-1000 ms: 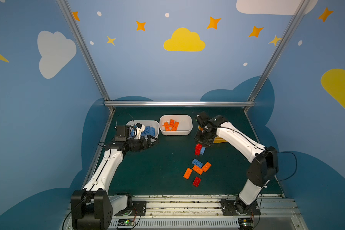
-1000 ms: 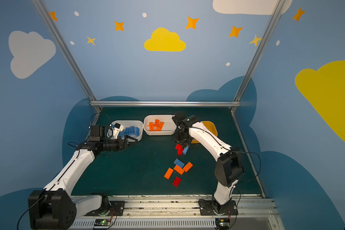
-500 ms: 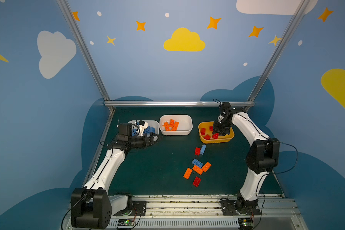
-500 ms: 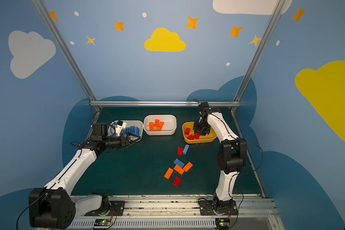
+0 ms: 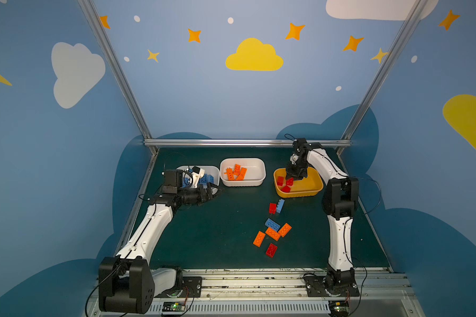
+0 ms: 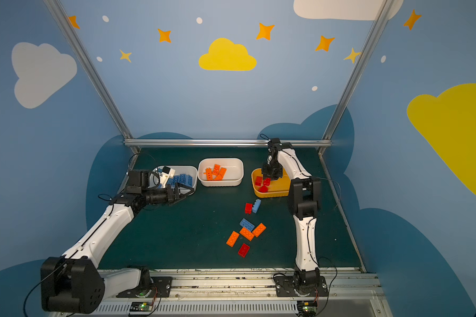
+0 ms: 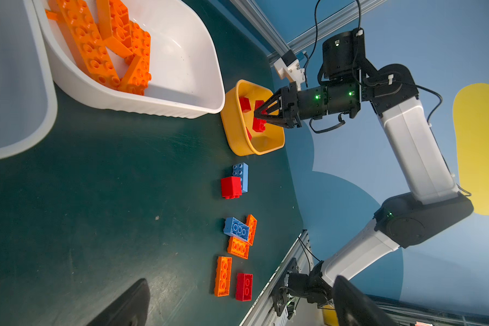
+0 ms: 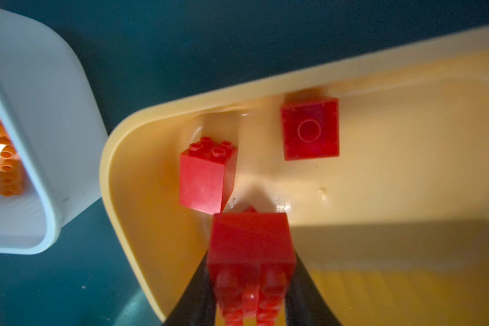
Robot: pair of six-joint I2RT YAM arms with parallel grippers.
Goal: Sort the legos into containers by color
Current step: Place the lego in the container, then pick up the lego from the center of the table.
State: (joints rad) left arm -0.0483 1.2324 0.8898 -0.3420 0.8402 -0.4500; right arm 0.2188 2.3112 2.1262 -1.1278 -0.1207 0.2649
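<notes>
The right gripper pinches a red brick between narrow-set jaws, low inside the yellow tub, just beside two more red bricks. Its arm arches over the tub's far side, wrist pointing down. The left gripper stands wide and empty by the white tub of blue bricks.

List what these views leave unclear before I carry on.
- Small red studded brick at the right gripper: blurred, close to the right wrist lens; whether the jaws grip or merely flank it is unclear.
- White plastic tub of blue bricks: in both top views the left arm's wrist camera mount covers part, so no count.
- Left gripper: cut off by the left wrist view's edge.
</notes>
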